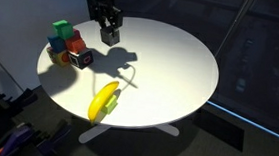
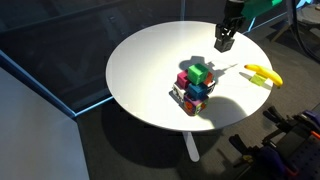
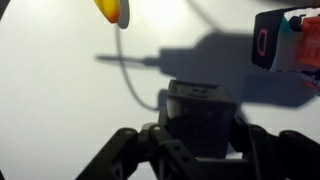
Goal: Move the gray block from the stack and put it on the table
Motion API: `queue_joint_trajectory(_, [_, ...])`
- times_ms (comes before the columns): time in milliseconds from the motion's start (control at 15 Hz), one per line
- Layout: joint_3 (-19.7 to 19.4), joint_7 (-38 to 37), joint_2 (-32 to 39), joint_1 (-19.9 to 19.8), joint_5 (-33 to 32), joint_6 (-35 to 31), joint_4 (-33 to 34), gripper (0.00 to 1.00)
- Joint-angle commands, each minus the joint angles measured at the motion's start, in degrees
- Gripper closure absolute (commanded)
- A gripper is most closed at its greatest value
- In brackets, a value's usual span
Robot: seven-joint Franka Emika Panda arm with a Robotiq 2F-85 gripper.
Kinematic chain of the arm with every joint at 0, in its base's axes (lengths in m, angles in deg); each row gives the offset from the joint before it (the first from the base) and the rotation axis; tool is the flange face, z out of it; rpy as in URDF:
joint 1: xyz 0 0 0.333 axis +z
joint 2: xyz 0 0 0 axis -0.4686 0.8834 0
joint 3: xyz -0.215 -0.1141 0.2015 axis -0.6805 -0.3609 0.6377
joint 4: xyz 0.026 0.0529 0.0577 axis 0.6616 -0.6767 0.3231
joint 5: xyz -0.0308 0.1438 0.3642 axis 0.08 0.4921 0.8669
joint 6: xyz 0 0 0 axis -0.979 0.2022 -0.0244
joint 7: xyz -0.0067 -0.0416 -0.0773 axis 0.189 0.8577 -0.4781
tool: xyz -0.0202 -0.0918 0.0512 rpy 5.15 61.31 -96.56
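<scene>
A large round white table (image 1: 180, 71) stands on a dark floor. On it sits the stack of colored toy cubes (image 2: 195, 85), with a yellow banana (image 1: 104, 102) lying well apart from the stack. Near the stack, above the tabletop, the black gripper (image 1: 109, 33) pinches the small gray block (image 3: 200, 112).

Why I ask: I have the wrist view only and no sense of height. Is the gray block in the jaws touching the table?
Observer: No. In an exterior view the gripper hangs above the table, and its shadow falls apart from it on the tabletop.
Operator: How is the stack built? I see only one edge of it.
Observer: The stack is more than one layer high, with a green cube on top.
Operator: And the banana? I see just its tip.
Observer: The banana lies near the table's rim, apart from the stack.
</scene>
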Motion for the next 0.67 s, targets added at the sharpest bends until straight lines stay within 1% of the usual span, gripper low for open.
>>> queue_joint_trajectory(0, [0.90, 4.98, 3.12, -1.20, 1.48, -0.04, 3.26, 0.69])
queue_joint_trajectory(200, [1.05, 6.59, 5.03, -1.24, 1.30, 0.13, 4.13, 0.69])
queue_joint_trajectory(600, [0.72, 7.42, 8.37, -1.11, 0.09, -0.71, 5.12, 0.69])
